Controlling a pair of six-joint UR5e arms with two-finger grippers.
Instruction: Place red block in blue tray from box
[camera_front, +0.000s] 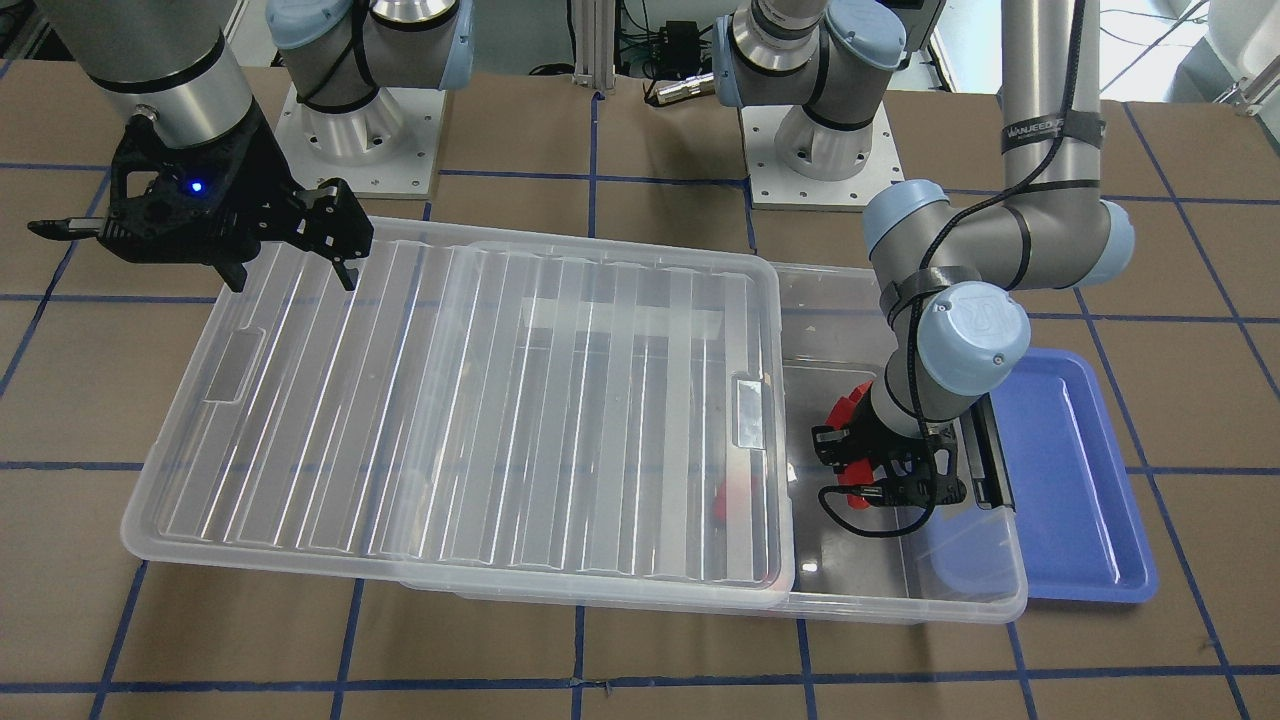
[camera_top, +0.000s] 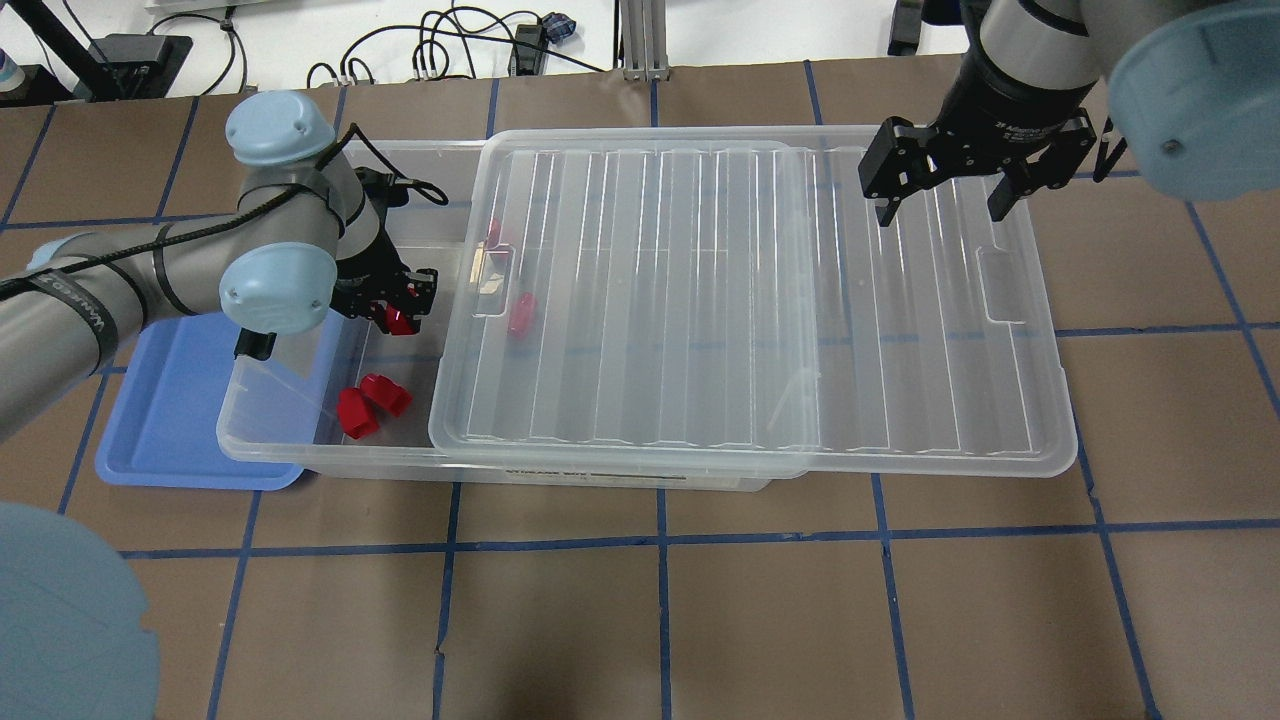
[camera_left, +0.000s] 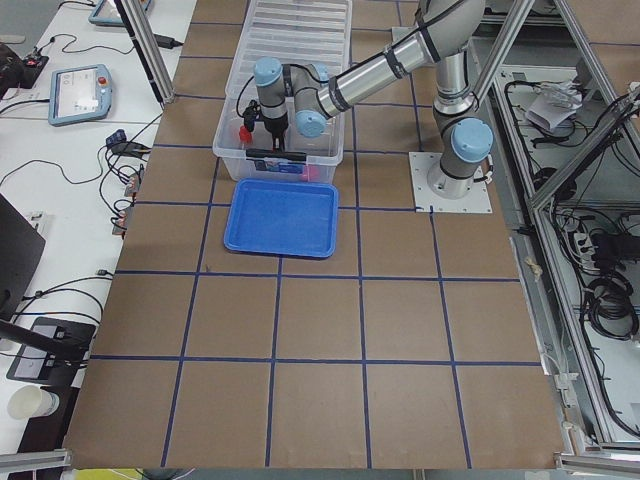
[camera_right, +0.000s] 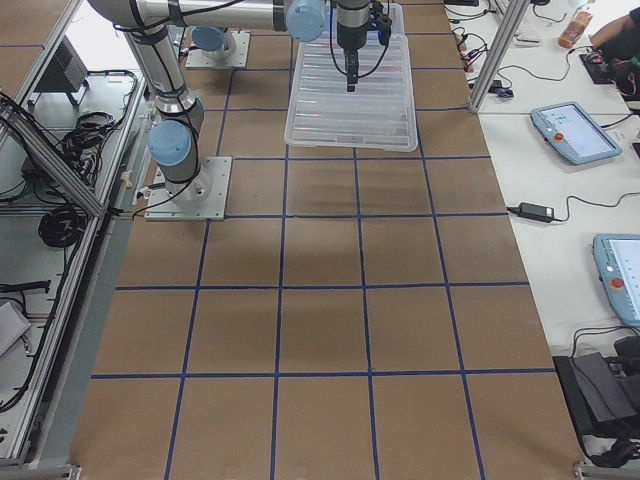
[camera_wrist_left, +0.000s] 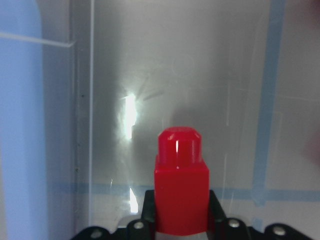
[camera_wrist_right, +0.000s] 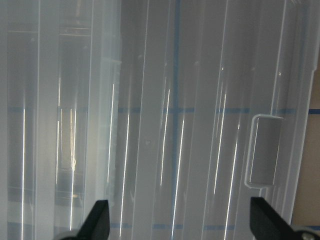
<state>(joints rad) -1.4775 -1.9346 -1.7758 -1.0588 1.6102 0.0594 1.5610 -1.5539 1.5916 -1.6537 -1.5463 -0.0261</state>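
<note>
My left gripper (camera_top: 398, 312) is down inside the open end of the clear box (camera_top: 262, 447) and is shut on a red block (camera_top: 402, 322). In the left wrist view the red block (camera_wrist_left: 181, 186) stands nub-up between the pads, just above the box floor. It also shows in the front view (camera_front: 853, 497), under the left gripper (camera_front: 868, 482). The blue tray (camera_top: 165, 425) lies beside the box's short end, also in the front view (camera_front: 1075, 470). My right gripper (camera_top: 940, 195) is open and empty above the far part of the ribbed lid (camera_top: 750, 300).
Two more red blocks (camera_top: 372, 402) lie in the box's open part near its near wall. Others show blurred under the lid (camera_top: 520, 312). The lid is slid aside and covers most of the box. A black latch bar (camera_front: 990, 450) sits between box end and tray.
</note>
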